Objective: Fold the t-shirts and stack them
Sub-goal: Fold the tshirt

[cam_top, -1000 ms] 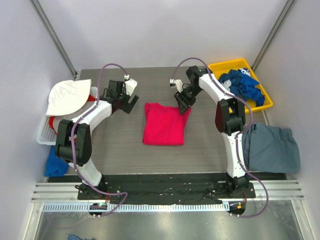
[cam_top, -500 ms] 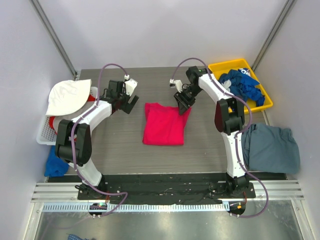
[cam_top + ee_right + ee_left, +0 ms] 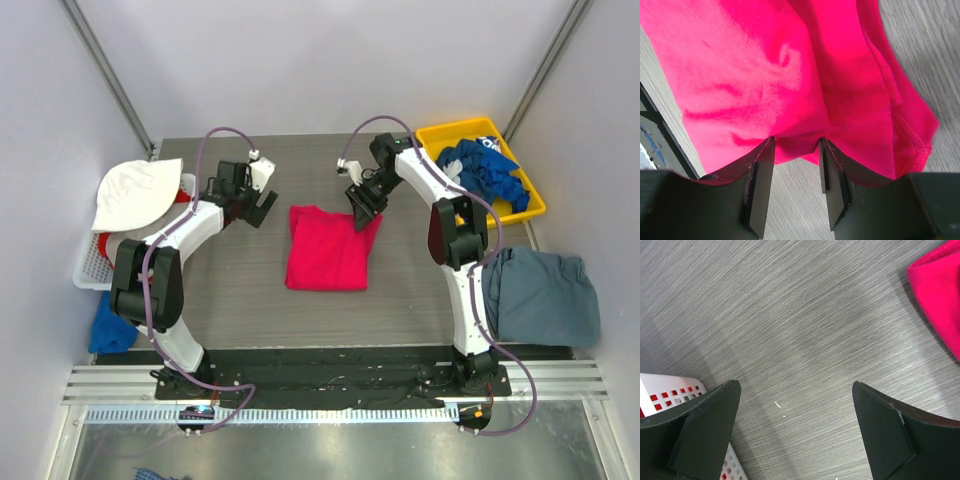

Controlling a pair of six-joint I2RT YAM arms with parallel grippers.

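Note:
The bright pink-red t-shirt (image 3: 328,248) lies folded in a rough rectangle in the middle of the table. My right gripper (image 3: 362,210) is at its far right corner, and in the right wrist view (image 3: 796,142) its fingers stand part open around a bunched fold of the pink-red cloth (image 3: 765,65). My left gripper (image 3: 262,208) is wide open and empty over bare table, left of the shirt (image 3: 794,390); the shirt's edge (image 3: 940,295) shows at that view's right. The slate grey-blue t-shirt (image 3: 545,295) lies folded at the right. Royal blue shirts (image 3: 485,170) are heaped in a yellow bin (image 3: 440,132).
A white basket (image 3: 90,265) stands at the table's left edge with a white cloth (image 3: 135,190) over it; its corner shows in the left wrist view (image 3: 665,390). A blue cloth (image 3: 105,325) lies beside the left arm's base.
My right gripper has shifted slightly left at the shirt's far right corner. The left arm and the shirts have not visibly moved.

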